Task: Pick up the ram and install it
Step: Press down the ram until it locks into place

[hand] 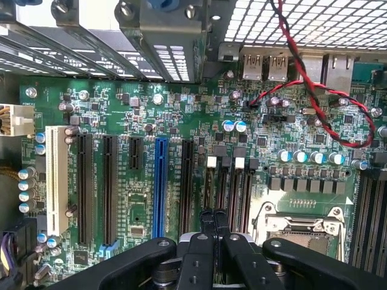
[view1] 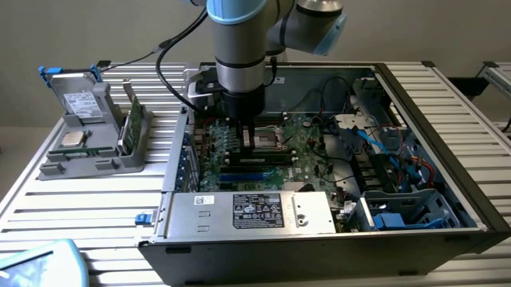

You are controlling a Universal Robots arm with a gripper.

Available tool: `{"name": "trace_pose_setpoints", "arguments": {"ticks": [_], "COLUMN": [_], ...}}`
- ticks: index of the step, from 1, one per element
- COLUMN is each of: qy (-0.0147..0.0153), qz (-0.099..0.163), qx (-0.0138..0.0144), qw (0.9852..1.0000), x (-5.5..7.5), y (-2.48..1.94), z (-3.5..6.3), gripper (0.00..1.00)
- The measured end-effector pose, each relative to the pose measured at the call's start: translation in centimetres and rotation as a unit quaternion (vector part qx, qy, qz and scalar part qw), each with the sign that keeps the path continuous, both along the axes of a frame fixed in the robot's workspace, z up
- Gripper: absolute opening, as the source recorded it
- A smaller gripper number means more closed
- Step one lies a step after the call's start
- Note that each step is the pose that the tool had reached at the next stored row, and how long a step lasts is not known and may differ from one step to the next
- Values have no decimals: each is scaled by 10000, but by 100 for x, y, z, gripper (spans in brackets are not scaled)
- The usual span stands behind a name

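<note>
The robot's hand (view1: 250, 141) is closed with nothing in its grip, down inside the open computer case (view1: 447, 143). The ram (view1: 264, 159) lies seated in a motherboard (hand: 181, 121) slot just below it.

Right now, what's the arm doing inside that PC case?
The arm has reached into the open computer case, with its gripper shut and low over the motherboard, close to the black memory slots beside the processor socket. A slim stick, apparently the ram, lies along those slots just below the fingers; whether it is fully seated can't be told. A grey holder with spare parts stands outside the case.
</note>
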State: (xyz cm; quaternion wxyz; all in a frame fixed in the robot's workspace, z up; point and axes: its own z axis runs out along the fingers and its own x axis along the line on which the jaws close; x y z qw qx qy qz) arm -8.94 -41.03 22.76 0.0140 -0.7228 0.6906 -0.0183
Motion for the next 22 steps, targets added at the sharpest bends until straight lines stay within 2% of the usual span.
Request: {"name": "trace_pose_setpoints", "arguments": {"ticks": [14, 17, 20, 22], "qy": [3, 15, 17, 34], "qz": [0, 0, 1, 0], "qx": [6, 1, 4, 6], "qw": [10000, 10000, 10000, 10000], "x": [1, 0, 7, 39], "y": [2, 0, 0, 0], "z": [5, 49, 52, 53], "gripper": [10, 10, 10, 10]}}
